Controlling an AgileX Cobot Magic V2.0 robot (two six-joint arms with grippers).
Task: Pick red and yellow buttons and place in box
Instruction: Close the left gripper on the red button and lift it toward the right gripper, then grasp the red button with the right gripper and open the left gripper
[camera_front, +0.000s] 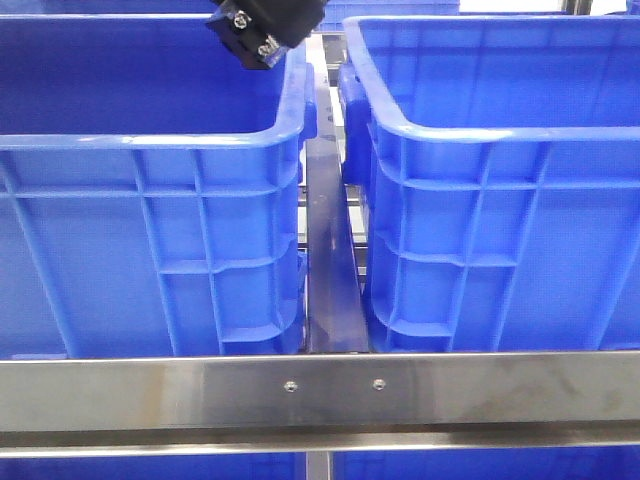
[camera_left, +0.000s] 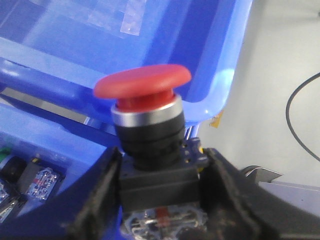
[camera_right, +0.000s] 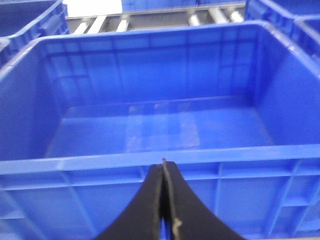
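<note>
My left gripper (camera_left: 161, 157) is shut on the black body of the red button (camera_left: 143, 86). The button has a wide red domed cap and a silver ring, and stands upright between the fingers (camera_left: 102, 190). Behind it is a blue crate's rim (camera_left: 220, 75). My right gripper (camera_right: 164, 164) is shut and empty, in front of the near wall of an empty blue box (camera_right: 150, 162). In the front view two blue crates stand side by side, left (camera_front: 150, 140) and right (camera_front: 480, 130). The yellow button is out of view.
A black arm part (camera_front: 262, 30) hangs over the left crate's far right corner. A steel rail (camera_front: 320, 392) crosses in front of the crates and a metal bar (camera_front: 330, 260) runs between them. Small electrical parts (camera_left: 30, 175) lie below my left gripper. A black cable (camera_left: 295, 120) lies on the grey floor.
</note>
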